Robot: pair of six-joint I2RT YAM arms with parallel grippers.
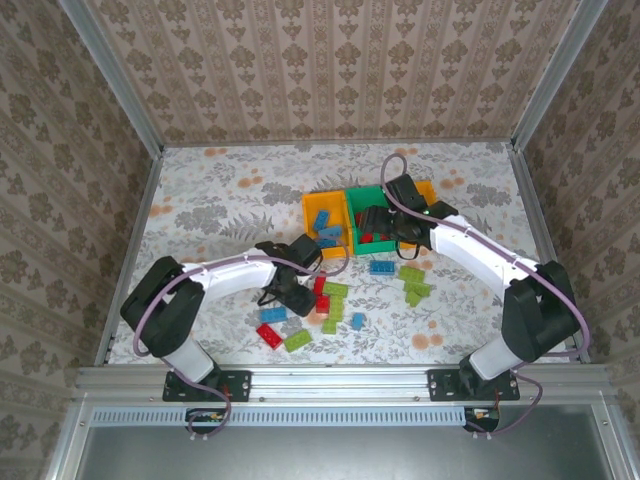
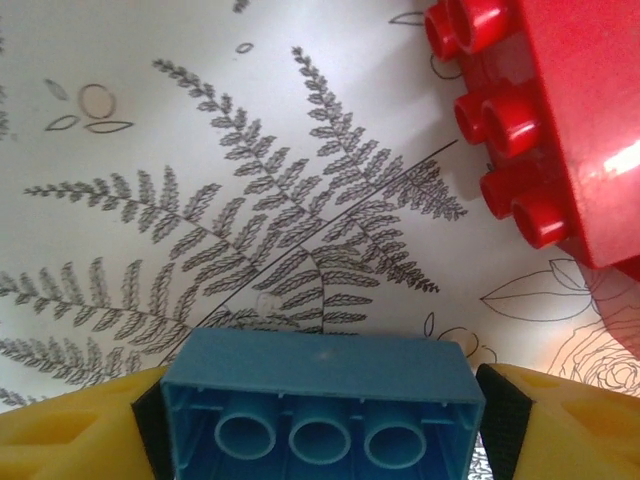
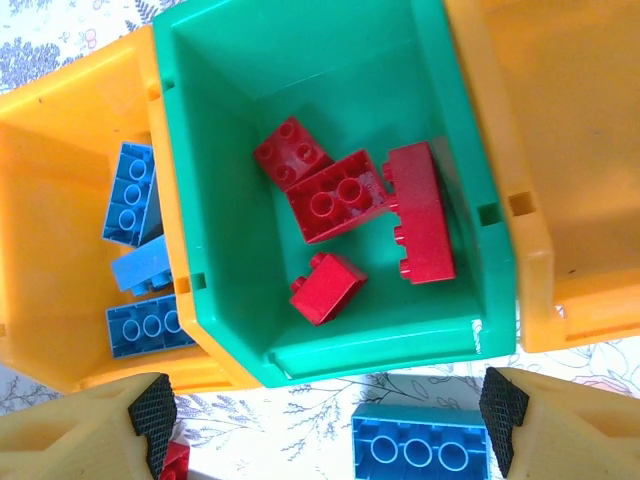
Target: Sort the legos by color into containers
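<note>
**Pinching one blue brick on your left side**

Your left claw [image 2: 325, 418] has its black textured pads [image 2: 150, 415] set against both short ends of a blue brick [image 2: 320, 365]. The brick's hollow underside, with three round tubes, faces the wrist camera. You cannot tell whether it is off the table [image 2: 200, 120], a white surface printed with ferns and flowers. A glossy red brick [image 2: 570, 120] lies near it, studs pointing sideways.

Your right claw [image 3: 327, 425] hangs wide open with nothing in it, above the green bin [image 3: 215, 120]. That bin holds four red bricks [image 3: 335, 195]. The left orange bin [image 3: 50, 270], touching it, holds blue bricks [image 3: 130, 195]; the right orange bin [image 3: 570, 150] touches its other side. All three bins are smooth, thin-walled plastic.

Loose legos [image 1: 412, 288] in red, blue and light green lie scattered on the table between your arms.
</note>
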